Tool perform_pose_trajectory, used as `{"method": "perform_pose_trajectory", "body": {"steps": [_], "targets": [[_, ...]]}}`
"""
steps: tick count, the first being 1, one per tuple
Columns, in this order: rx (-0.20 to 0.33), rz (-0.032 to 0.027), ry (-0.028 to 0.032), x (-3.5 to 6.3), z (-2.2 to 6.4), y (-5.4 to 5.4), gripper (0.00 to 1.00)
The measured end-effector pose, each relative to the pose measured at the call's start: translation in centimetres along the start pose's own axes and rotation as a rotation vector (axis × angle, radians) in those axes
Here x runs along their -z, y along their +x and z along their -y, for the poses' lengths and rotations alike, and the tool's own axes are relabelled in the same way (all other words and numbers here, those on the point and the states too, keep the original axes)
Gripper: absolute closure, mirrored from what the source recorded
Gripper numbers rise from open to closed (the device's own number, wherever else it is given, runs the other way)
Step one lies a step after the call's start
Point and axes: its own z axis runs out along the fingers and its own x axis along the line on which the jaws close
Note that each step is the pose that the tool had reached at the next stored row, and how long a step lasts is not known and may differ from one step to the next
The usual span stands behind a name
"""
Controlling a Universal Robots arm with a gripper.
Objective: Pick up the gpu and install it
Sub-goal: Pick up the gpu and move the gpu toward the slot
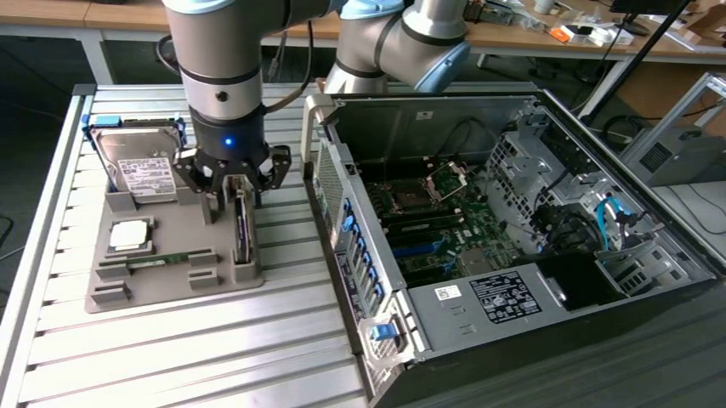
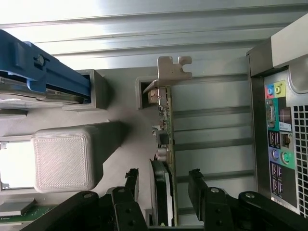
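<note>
One robot arm reaches down over a slatted metal table [image 1: 170, 340] in the exterior view. Its gripper [image 1: 235, 201] hangs above a grey holder tray [image 1: 170, 289] that lies on the table. The gpu [image 1: 243, 234], a thin dark card, stands on its edge in a slot along the side of the tray towards the exterior view's right. The gripper is directly over the far end of the card, with one black finger on each side of it. A silver hard drive [image 1: 142, 166] with a white label stands propped at the far end of the tray, towards the exterior view's left. A slim green memory stick [image 1: 170, 257] lies nearer the front of the tray. An open computer case [image 1: 499, 229] sits on the exterior view's right, just beside the tray, with its motherboard exposed.

Two black fingers [image 2: 132, 185] show in the wrist view, and the gripper [image 2: 163, 187] straddles the gpu [image 2: 163, 139]. The jaws are spread, with a visible gap between each finger and the card, so nothing is pinched. The card's silver bracket [image 2: 173, 68] sits at the end away from the fingers, against a grey slot post. The hard drive [image 2: 29, 94] carries a blue rail. The computer case [image 2: 281, 139] shows its rear panel of coloured ports, apart from the card.
</note>
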Motion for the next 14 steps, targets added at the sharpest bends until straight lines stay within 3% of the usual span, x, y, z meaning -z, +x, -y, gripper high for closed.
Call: {"method": "perform_pose_trajectory", "body": {"steps": [14], "targets": [[0.000,0.0001,-0.0001,-0.47,0.04,0.09,0.46]]}}
